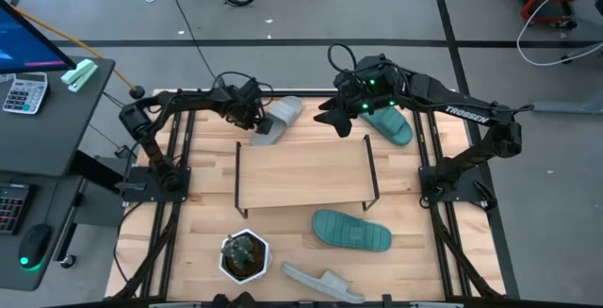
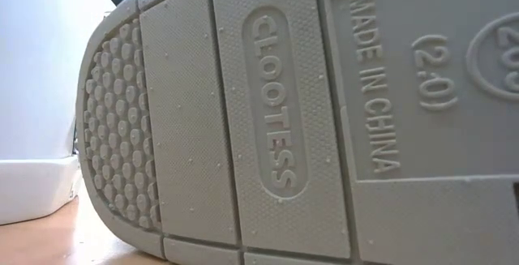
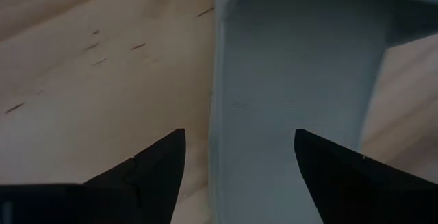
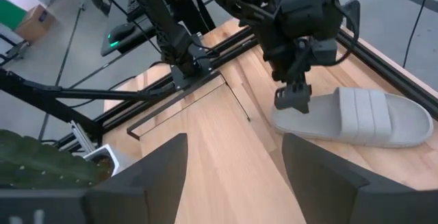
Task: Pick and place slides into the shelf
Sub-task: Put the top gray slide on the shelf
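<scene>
A light grey slide lies at the table's far left, sole down. My left gripper stands open over its heel end, slanting down; one finger is outside the slide's side edge, the other over the footbed. My right gripper hangs open, raised above the table's far side beside a teal slide, holding nothing. The shelf stands mid-table. A second teal slide and a second grey slide lie near the front edge. My left gripper straddles the grey slide's side edge near the heel, coming slanting from above. Whether a finger touches the slide I cannot tell. The slide lies flat on the table.
A potted plant in a white pot stands at the near left. The near grey slide's sole fills the low view. Bare wood shows between the shelf and the far slides.
</scene>
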`<state>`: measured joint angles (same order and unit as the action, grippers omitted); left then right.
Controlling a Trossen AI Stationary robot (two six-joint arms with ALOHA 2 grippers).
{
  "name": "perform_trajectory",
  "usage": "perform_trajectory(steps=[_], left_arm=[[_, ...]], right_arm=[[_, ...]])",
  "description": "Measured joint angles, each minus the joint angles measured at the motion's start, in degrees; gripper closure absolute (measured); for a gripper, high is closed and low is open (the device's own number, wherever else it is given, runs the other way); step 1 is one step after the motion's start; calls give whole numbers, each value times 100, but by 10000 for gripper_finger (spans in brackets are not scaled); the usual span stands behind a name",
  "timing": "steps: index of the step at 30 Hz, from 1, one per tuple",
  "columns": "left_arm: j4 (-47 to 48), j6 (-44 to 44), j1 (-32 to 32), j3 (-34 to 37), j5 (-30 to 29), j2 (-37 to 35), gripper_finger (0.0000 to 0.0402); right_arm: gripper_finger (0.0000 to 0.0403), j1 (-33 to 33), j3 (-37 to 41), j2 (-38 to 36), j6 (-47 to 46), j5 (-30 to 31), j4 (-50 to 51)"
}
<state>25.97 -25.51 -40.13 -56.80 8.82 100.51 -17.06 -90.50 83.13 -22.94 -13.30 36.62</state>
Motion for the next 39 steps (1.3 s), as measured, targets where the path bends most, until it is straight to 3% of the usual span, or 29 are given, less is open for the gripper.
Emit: perform_trajectory(steps=[9, 13, 19, 39], left_arm=[[-200, -37, 242, -17, -100, 377, 147], [-241, -15, 270, -17, -185, 396, 214], [-199, 202, 263, -17, -270, 383, 359], [-133, 266, 276, 20, -493, -1068, 373]], right_arm=[[158, -2, 0, 0, 0, 121, 0], [158, -2, 0, 0, 1, 210, 0], [158, -1, 0, 0, 8, 332, 0], [158, -7, 0, 2, 102, 555, 3]])
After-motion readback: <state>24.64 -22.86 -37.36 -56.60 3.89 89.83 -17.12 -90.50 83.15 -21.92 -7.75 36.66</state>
